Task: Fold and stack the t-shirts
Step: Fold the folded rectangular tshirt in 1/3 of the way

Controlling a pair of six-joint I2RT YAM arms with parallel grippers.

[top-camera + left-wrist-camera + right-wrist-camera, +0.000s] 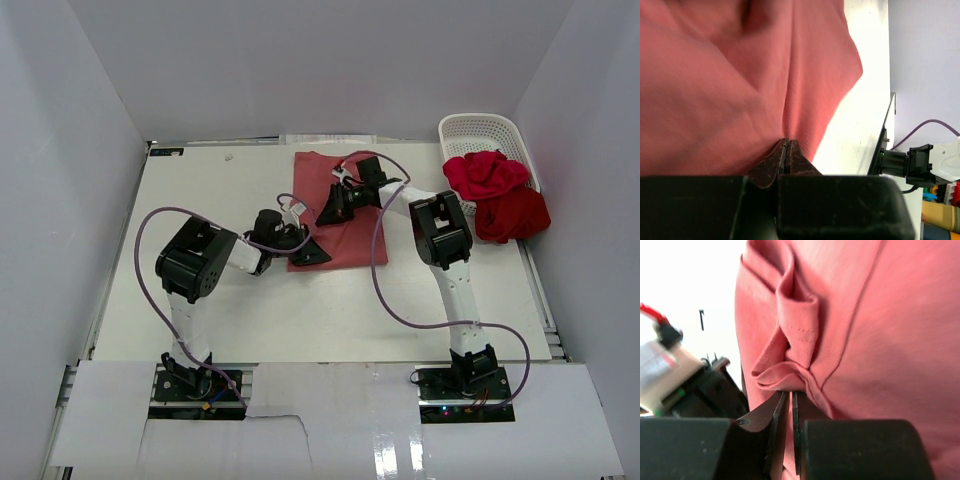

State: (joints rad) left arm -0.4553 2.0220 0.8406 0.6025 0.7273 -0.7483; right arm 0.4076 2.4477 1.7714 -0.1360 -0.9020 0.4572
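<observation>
While both arms reach over the middle of the table (200,190), I see the salmon t-shirt (345,245) lying there flat as a tall rectangle. I judge from this that its sides are already turned in, but it is not yet a small packet. The left gripper (306,252) is at the near left corner of this shirt, and in its wrist view the fingers are pressed together with the cloth edge pinched at their tips. The right gripper (331,211) is further up on the same shirt. Its fingers are almost together, with only a thin slit, and a bunched fold of the hem is caught between them. So I think this is the middle of a fold on the first shirt. The crimson t-shirt (485,175) is a crumpled heap at the front rim of the white basket (480,122), and the darker red t-shirt (512,214) lies touching it, also unfolded. No stack exists yet, so most of the work remains.
</observation>
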